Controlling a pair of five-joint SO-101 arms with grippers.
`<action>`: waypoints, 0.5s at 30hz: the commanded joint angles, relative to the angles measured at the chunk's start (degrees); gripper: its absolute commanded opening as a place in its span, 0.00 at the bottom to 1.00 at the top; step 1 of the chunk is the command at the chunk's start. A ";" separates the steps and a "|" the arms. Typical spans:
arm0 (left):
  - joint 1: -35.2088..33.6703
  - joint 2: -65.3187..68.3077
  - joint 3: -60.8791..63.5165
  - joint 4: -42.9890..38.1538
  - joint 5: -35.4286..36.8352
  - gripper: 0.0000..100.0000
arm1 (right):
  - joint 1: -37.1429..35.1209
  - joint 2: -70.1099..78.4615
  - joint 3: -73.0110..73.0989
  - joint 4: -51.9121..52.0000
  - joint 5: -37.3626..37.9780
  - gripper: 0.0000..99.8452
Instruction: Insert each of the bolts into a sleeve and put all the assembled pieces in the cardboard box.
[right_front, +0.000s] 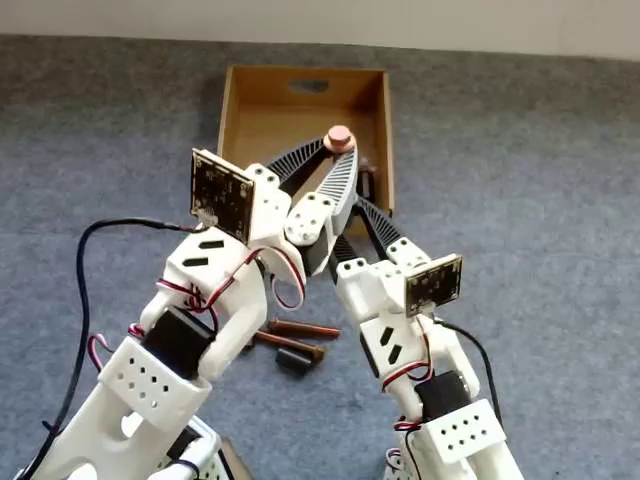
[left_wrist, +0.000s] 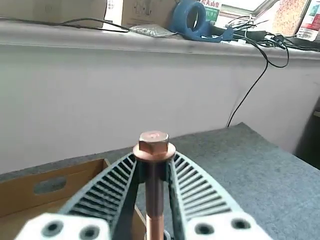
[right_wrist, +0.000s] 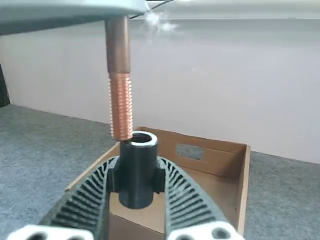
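Bolt meets sleeve above the cardboard box (right_front: 240, 110).
The left hand (left_wrist: 155, 156) is clamped on an upright copper bolt (left_wrist: 154, 180) (head up). Its threaded tip sits at the rim of the black sleeve (right_wrist: 135, 172), which is pinched upright in the right hand (right_wrist: 136, 165).

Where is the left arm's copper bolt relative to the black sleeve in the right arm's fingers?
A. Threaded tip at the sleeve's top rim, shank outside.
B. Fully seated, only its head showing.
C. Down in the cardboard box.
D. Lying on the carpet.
A: the right wrist view shows the bolt with its threaded end level with the rim of the sleeve, the shank bare above it.
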 joint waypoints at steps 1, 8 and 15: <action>0.66 -1.19 -0.40 -1.76 0.18 0.01 | -0.40 -1.10 -0.40 -0.04 -0.26 0.01; 0.66 -1.19 -0.66 -1.76 0.09 0.01 | -0.40 -1.10 -0.40 -0.04 -0.26 0.01; 0.57 -1.19 -1.36 -5.63 0.09 0.01 | -0.40 -1.10 -0.40 -0.04 -0.26 0.01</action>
